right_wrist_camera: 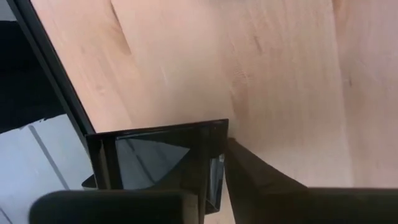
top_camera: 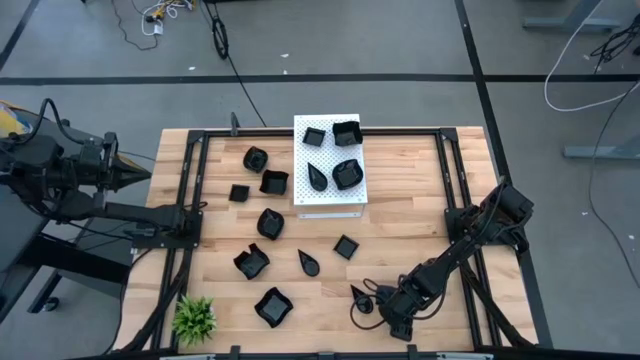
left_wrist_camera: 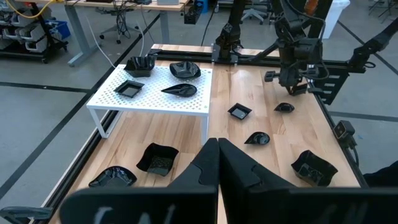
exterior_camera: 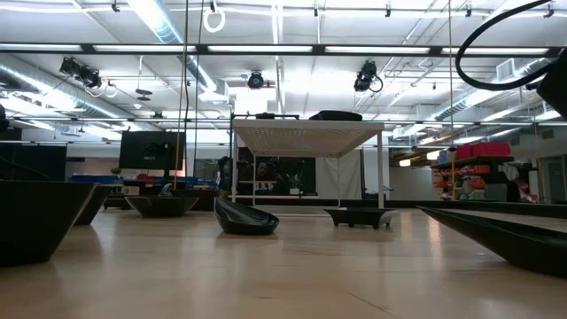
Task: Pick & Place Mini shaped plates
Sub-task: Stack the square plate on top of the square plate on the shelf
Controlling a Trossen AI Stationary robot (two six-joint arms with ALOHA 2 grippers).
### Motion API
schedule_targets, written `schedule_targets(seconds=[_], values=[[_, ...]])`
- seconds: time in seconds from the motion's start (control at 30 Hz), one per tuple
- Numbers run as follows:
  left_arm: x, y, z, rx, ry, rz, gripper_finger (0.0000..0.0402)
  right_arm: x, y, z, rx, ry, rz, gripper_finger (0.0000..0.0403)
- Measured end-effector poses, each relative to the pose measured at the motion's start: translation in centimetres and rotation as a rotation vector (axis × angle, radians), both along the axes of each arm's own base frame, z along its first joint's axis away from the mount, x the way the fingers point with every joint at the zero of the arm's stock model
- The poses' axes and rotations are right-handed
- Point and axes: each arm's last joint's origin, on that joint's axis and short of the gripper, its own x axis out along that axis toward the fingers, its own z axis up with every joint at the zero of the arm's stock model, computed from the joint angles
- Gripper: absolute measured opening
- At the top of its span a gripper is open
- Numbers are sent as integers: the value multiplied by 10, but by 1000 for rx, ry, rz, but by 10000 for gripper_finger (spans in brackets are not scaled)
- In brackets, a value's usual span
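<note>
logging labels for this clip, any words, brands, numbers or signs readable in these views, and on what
None can be read in any view.
Mini shaped plates: plain glossy black, no marks.
White perforated board: only holes.
Right gripper, on a square plate: no lettering shows.
Left gripper: no lettering shows.
Red shelves and dark screens in the room behind: any text too small to read.

You've got a pale, smooth wooden table (top_camera: 400,225) with visible grain, framed by dark metal rails (top_camera: 455,175). The mini shaped plates (top_camera: 271,223) shine glossy black, like plastic. The white board (top_camera: 330,195) looks matt, perforated all over. The plant (top_camera: 194,318) looks plastic.
</note>
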Motion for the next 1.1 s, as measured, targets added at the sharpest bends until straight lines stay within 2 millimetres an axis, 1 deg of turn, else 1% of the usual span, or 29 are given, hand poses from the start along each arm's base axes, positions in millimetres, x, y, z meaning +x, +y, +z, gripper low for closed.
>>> schedule_targets(seconds=[0.2, 0.5, 0.77, 0.93, 1.1], values=[[0, 0, 0, 0, 0, 0, 3, 0, 3, 1, 36, 0, 14, 43], [0, 0, 0, 0, 0, 0, 3, 1, 0, 8, 43, -13, 1, 34], [0, 0, 0, 0, 0, 0, 3, 5, -5, 9, 42, -20, -3, 4], [0, 0, 0, 0, 0, 0, 3, 5, -5, 9, 42, -23, 9, 8], [0, 0, 0, 0, -1, 0, 3, 5, -5, 9, 43, -23, 8, 2]])
